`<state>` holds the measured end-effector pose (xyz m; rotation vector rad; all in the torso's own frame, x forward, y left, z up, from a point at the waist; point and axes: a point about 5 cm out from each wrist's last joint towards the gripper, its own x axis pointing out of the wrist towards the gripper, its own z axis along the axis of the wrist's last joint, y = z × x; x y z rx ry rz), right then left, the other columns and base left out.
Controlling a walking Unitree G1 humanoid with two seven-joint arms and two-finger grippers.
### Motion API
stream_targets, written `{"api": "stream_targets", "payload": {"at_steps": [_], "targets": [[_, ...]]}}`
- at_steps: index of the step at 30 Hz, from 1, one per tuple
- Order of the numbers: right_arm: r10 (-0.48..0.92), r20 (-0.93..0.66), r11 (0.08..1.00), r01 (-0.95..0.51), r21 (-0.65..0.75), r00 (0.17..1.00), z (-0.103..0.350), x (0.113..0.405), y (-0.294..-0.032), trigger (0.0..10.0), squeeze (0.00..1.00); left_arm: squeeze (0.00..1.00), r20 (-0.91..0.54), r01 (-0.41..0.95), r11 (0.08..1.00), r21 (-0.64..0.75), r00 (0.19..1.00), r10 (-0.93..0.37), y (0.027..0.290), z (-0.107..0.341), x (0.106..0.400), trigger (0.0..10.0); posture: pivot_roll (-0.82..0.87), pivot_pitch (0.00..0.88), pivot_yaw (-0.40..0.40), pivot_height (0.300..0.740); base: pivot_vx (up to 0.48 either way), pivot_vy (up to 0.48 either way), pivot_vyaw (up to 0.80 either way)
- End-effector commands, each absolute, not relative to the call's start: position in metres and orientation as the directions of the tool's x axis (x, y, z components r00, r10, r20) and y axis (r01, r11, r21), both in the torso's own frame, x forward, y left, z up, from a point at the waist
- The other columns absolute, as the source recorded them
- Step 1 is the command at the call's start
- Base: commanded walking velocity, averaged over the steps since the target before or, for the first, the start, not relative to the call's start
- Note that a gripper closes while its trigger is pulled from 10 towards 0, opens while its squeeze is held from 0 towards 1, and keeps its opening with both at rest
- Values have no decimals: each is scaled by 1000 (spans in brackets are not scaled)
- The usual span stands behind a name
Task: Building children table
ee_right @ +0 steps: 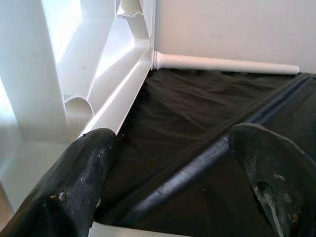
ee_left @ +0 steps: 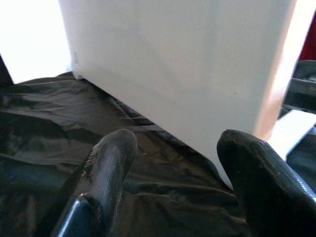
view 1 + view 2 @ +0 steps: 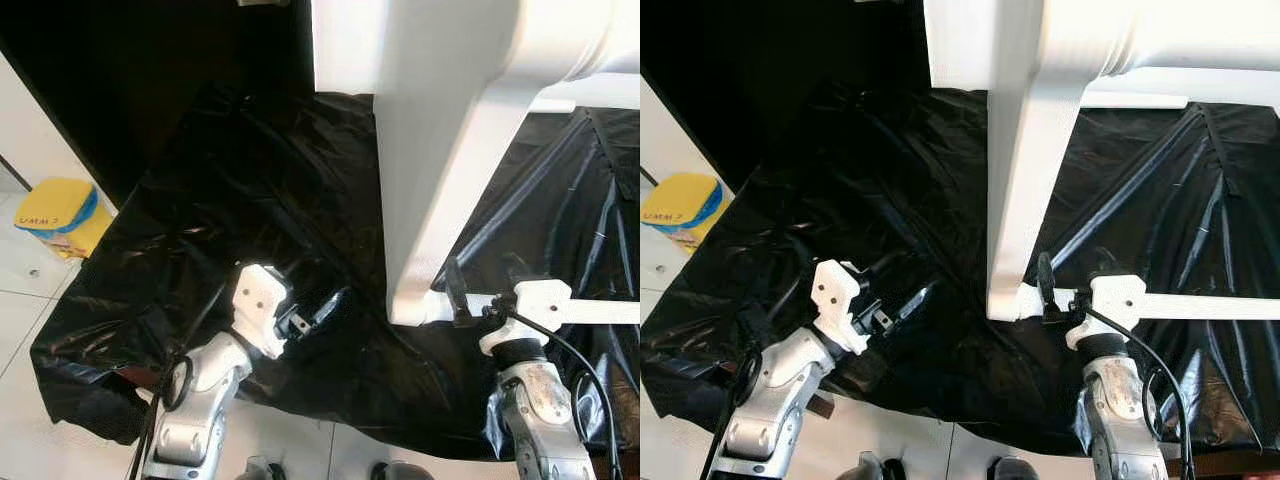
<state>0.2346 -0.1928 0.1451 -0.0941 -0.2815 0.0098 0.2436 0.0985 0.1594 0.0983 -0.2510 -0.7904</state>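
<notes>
While the white table [image 3: 440,150] is stood on black sheeting [image 3: 250,200], both the left gripper [image 3: 315,312] and right gripper [image 1: 168,163] are held wide, empty, beside its frame.

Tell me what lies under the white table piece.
Crinkled black plastic sheet lies under the white table piece, spreading around it. Whatever the sheet itself covers is hidden.
</notes>
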Motion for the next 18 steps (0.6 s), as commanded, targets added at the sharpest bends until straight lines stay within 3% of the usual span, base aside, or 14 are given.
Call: {"api": "stream_targets", "payload": {"at_steps": [1, 6, 18], "targets": [[9, 284, 995, 19, -96, 959, 146, 235, -198, 10000, 0, 0, 225, 551, 823, 137, 792, -567, 107, 163, 245, 10000, -89, 111, 20, 740, 0, -300, 0], [25, 281, 994, 6, -110, 959, 146, 238, -198, 10000, 0, 0, 231, 601, 783, 160, 748, -622, 109, 165, 230, 10000, -71, 112, 4, 740, 0, -300, 0], [42, 277, 993, -9, -121, 960, 145, 242, -200, 10000, 0, 0, 230, 590, 795, 141, 762, -606, 107, 164, 225, 10000, -61, 114, -7, 740, 0, -294, 0]]}}
